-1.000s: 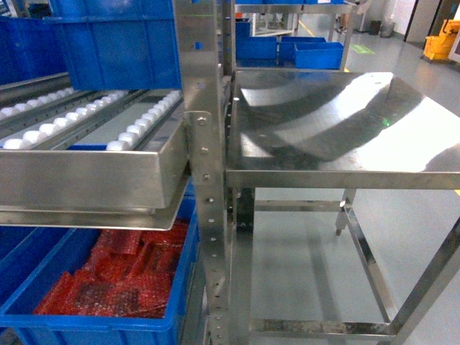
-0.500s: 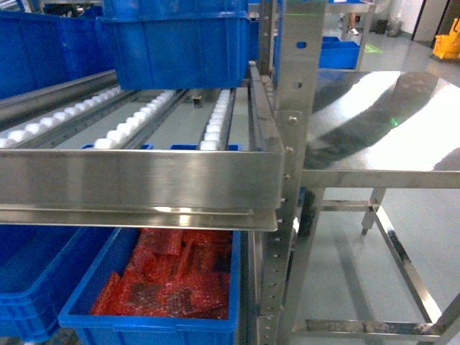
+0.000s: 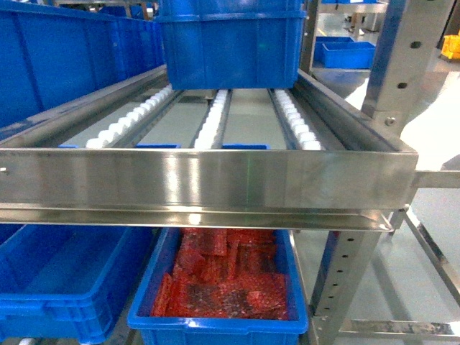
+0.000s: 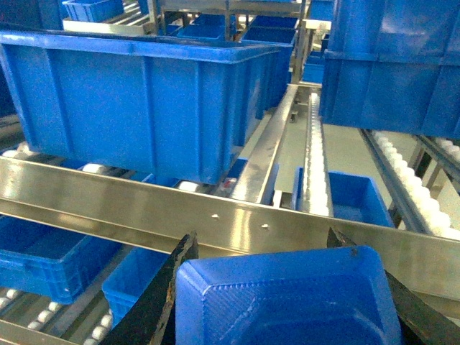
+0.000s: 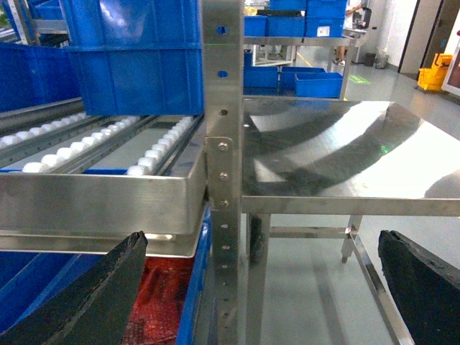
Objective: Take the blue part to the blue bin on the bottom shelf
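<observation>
- Left wrist view: left gripper (image 4: 284, 302) had its dark fingers (image 4: 162, 298) spread wide on either side of the blue part (image 4: 287, 302), pinching it by its two long flanks; contact looked firm and the fingertips showed just beyond the part's top edge.
- Blue part was a moulded plastic tray-like piece, rounded corners, fine ribbed face. Judged light, stiff and a bit slick, so the flank grip suits it, though it could slip if the jaws eased.
- Just ahead of that gripper ran a brushed steel front rail (image 4: 237, 226) with two screws; beyond it white roller tracks (image 4: 316, 165) and a large blue bin (image 4: 144, 100) to the forward-left, another bin (image 4: 392, 65) forward-right.
- Below the rail, smaller blue bins (image 4: 50, 248) sat lower down, hard plastic with ribbed walls; which one is the target could not be told.
- Right wrist view: right gripper (image 5: 266, 287) stood open and empty, rubbery black fingers (image 5: 93, 295) wide apart. Straight ahead stood a perforated steel upright (image 5: 221, 144), a shiny steel table (image 5: 338, 158) to its right, and roller shelf (image 5: 100, 194) to its left.
- Head view: neither gripper nor the part showed. Steel rack level (image 3: 208, 180) with rollers filled the frame, with a bin of red bubble-wrap packs (image 3: 223, 280) beneath and an empty blue bin (image 3: 65, 273) beside it.
</observation>
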### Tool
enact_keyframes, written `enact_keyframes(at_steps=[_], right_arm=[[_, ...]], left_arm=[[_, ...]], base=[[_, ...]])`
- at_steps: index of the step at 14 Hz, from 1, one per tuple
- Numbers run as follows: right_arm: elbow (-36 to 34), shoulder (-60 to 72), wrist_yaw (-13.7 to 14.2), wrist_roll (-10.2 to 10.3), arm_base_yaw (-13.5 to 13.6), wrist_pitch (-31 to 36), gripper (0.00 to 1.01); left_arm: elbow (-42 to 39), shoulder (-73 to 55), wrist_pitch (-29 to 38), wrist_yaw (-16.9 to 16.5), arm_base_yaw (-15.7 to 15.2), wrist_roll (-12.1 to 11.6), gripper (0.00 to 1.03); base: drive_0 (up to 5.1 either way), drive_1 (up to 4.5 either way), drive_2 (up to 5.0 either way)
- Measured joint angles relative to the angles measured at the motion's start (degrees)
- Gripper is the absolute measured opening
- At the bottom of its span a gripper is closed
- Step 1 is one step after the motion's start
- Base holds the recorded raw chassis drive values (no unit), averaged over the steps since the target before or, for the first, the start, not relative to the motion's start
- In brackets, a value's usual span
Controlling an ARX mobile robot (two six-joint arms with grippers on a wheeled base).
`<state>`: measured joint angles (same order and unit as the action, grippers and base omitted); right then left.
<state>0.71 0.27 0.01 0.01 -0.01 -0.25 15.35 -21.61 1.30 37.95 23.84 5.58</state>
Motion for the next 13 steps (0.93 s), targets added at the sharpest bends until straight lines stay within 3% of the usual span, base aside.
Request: enact_keyframes(at_steps=[2, 13], right_arm=[[0.0, 0.0, 0.0, 0.0, 0.0, 0.1, 0.98], [0.0, 0.0, -0.2, 0.0, 0.0, -0.1, 0.98]], left_arm=[[0.0, 0.0, 0.0, 0.1, 0.0, 0.0, 0.44], [0.0, 0.1, 0.1, 0.2, 0.0, 0.0, 0.44]], base=[[-5.1, 2.37, 2.4], [0.0, 0.0, 0.0]])
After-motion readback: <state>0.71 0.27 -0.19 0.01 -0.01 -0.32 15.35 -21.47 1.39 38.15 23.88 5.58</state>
